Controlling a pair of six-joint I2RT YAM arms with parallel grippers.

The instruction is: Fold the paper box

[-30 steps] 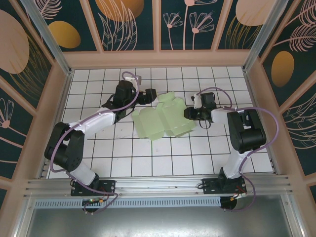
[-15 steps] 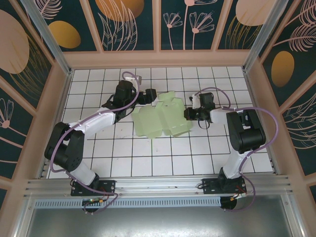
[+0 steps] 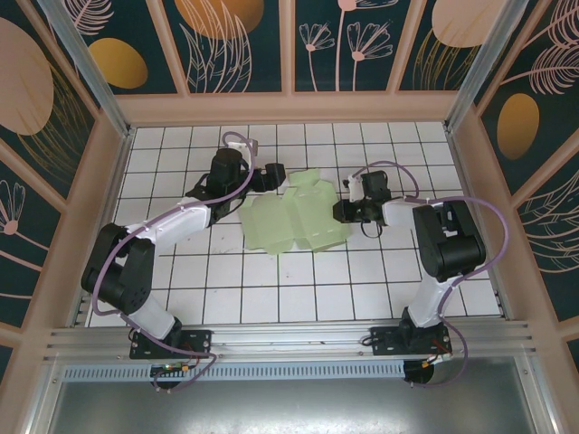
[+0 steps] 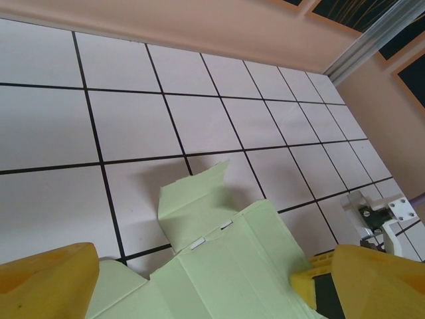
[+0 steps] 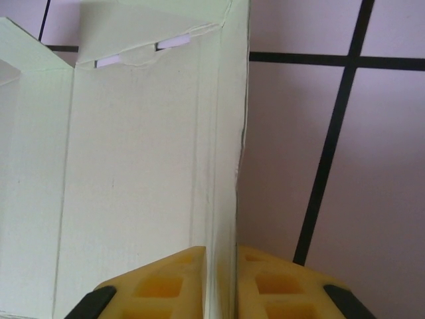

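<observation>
Roughly in the middle of the white tiled tabletop (image 3: 271, 298), fenced on 3 sides by peach walls (image 3: 289, 108), lies the pale mint-green card paper box (image 3: 294, 221), mostly flat, with 1 flap tilted up at its far end. It sits between 2 arms. The left arm stretches diagonally from its base, its left tool (image 3: 274, 174) gaping wide over the box's far-left corner, holding nothing. The right arm doubles back at the elbow, its right tool (image 5: 222, 266) closing on the box's raised right-hand edge.
</observation>
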